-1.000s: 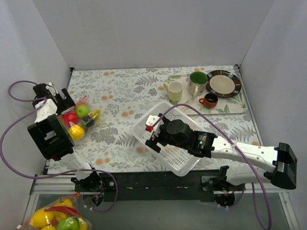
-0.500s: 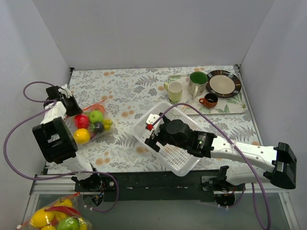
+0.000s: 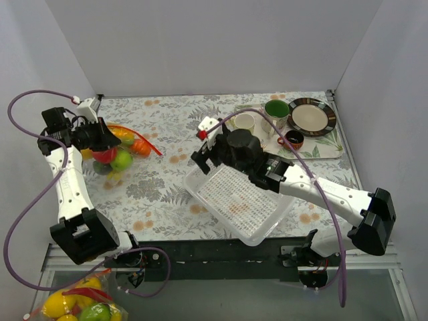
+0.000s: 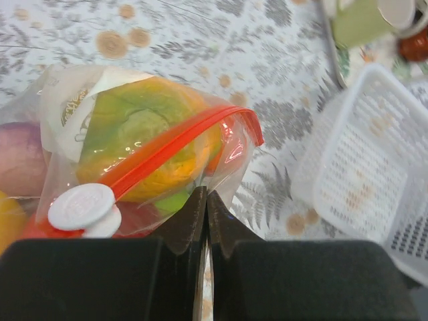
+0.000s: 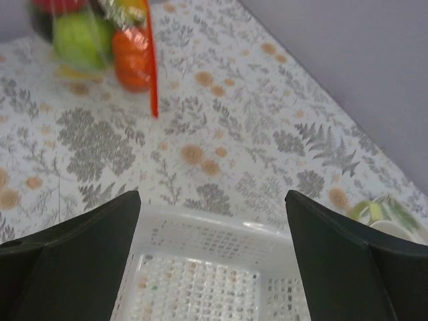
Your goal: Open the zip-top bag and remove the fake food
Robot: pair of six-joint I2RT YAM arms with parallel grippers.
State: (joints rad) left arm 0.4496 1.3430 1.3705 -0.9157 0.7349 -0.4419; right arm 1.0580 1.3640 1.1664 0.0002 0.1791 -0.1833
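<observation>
The bag (image 3: 137, 140) is by the left edge of the table, near the far left corner. Its red strip runs the long way from the left gripper (image 4: 204, 207) out toward the middle of the table. The food (image 3: 121, 160) bunches up on the near side of the strip. The left arm reaches up along the left edge, and its gripper pinches the bag's plastic tight, just beside the strip. The right arm bends over the basket (image 3: 241, 200). The right gripper (image 5: 212, 197) is wide open, well apart from the bag.
</observation>
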